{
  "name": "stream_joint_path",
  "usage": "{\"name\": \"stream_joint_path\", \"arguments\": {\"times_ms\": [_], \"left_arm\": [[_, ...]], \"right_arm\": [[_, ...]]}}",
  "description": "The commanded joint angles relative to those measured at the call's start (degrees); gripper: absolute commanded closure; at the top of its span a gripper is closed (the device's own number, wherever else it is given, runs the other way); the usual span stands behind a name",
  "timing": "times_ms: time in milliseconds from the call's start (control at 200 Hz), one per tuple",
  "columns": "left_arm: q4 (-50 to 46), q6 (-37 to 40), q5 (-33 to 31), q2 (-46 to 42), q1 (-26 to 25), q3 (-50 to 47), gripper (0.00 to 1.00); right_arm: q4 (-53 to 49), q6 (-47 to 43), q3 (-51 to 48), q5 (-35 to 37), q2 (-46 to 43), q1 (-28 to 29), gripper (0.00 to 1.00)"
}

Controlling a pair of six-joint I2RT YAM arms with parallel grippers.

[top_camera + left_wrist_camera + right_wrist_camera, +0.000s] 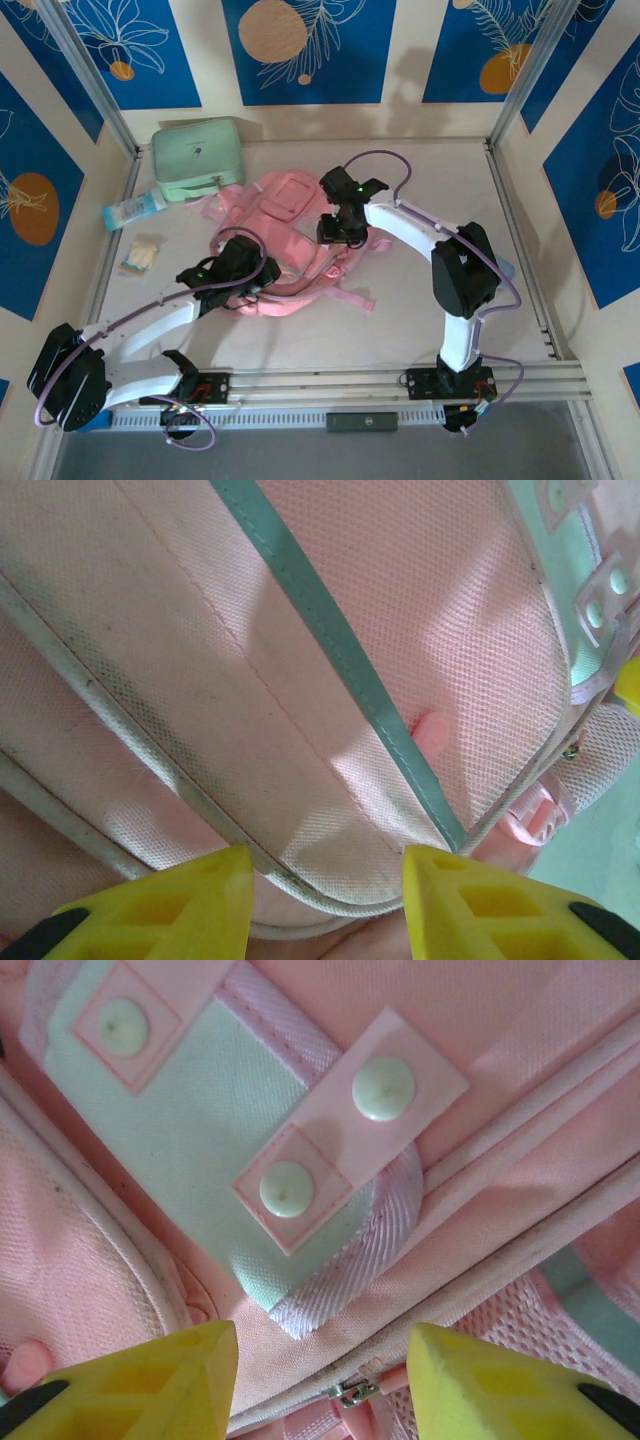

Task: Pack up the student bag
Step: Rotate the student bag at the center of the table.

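Mid-table, the student bag (pixel 290 235) lies slumped flat under both grippers.
Left gripper (pixel 325 852) gapes over its piped panel edge (pixel 300 885), right gripper (pixel 320 1328) gapes above the snap tab (pixel 383 1088); soft, light, floppy fabric, so I'd pinch piping or webbing, not mesh.

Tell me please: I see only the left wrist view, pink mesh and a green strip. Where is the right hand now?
Observer: In the top view, the right hand is over the middle of the student bag.
Operator: Is it open?
Observer: Yes. In its own wrist view the fingers stand apart, and a zip puller shows between them.
Operator: Is there something beyond the bag?
Observer: A mint green case lies behind it, at the back left of the table.
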Motion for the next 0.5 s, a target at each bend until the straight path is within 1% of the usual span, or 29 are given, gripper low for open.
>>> {"name": "stream_joint_path", "arguments": {"times_ms": [0,50,130,250,285,380,430,495], "left_arm": [[1.4,-0.8,-1.3,-0.1,-0.2,-1.4,0.56],[1.5,-1.1,-1.0,-0.1,-0.3,-1.4,0.56],[1.6,-2.1,-2.0,0.0,-1.2,-1.5,0.56],[3.4,-3.3,-2.3,1.9,-2.0,-1.8,0.56],[3.9,-3.4,-2.2,2.6,-2.0,-1.8,0.56],[4.1,-3.3,-1.8,4.1,-2.3,-1.4,0.56],[4.3,-3.2,-1.8,4.5,-2.3,-1.4,0.56],[4.4,-3.2,-1.9,4.8,-2.4,-1.4,0.56]], "right_arm": [[-2.7,4.0,-1.5,2.1,-0.6,-1.6,0.50],[-2.1,5.2,-2.6,1.0,-1.3,-3.2,0.49],[-0.6,6.5,-3.1,-2.9,-0.8,-5.1,0.48],[1.4,6.8,-1.9,-6.9,2.1,-6.4,0.50],[1.7,6.9,-1.2,-7.4,3.0,-6.6,0.50],[1.7,7.6,0.4,-8.6,4.5,-6.9,0.55],[2.2,7.8,0.6,-8.2,4.4,-6.5,0.55],[2.3,8.9,0.8,-6.6,4.4,-5.6,0.51]]}}
